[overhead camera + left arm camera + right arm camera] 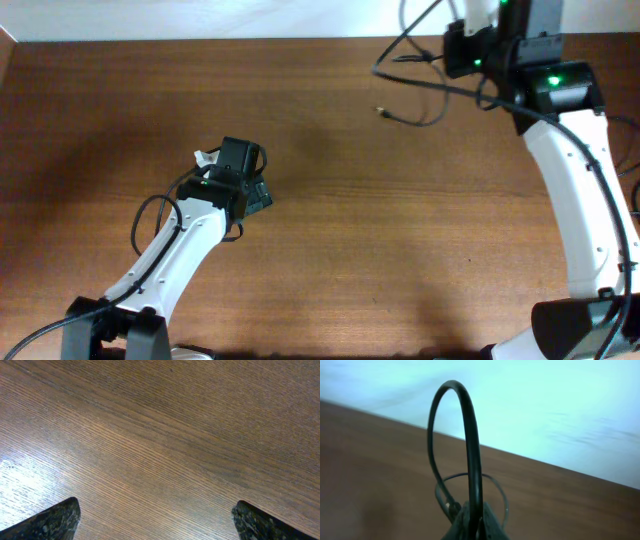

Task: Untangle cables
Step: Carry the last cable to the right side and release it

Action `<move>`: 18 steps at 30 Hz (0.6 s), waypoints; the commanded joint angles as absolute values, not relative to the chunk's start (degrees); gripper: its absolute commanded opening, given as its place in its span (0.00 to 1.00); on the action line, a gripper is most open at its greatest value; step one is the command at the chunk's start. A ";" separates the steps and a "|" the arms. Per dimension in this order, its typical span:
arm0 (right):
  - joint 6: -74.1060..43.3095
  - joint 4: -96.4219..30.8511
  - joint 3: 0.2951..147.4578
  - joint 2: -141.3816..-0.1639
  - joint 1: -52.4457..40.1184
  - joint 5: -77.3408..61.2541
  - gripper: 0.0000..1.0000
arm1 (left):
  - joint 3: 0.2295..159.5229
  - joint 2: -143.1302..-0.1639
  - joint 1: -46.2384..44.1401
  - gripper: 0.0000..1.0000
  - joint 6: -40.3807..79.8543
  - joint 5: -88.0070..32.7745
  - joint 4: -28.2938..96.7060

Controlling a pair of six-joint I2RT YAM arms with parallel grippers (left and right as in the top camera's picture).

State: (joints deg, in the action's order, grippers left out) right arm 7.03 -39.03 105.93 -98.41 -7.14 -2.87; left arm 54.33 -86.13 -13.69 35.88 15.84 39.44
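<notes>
The cables are thin black cords looped at the table's far right, with a metal-tipped plug end hanging above the wood. My right gripper is shut on a cable and holds it raised above the table. In the right wrist view the held cable arches up from the closed fingertips, with thinner loops hanging behind. My left gripper is open and empty over bare wood at centre left; its two fingertips sit wide apart in the left wrist view.
The brown wooden table fills the overhead view. A white wall runs along its far edge. Thicker black wires run along both white arms.
</notes>
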 commanded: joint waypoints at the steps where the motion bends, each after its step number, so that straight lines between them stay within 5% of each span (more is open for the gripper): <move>1: 6.52 -38.15 107.37 -97.32 -2.02 2.24 0.04 | 53.95 -86.06 -13.58 0.99 36.42 15.81 39.35; 9: 6.57 -34.54 107.37 -97.34 9.61 2.20 0.04 | 53.95 -86.06 -13.58 0.99 36.42 15.81 39.35; 18: 6.57 -32.58 107.31 -98.56 12.51 2.20 0.04 | 53.95 -86.06 -13.58 0.99 36.42 15.81 39.35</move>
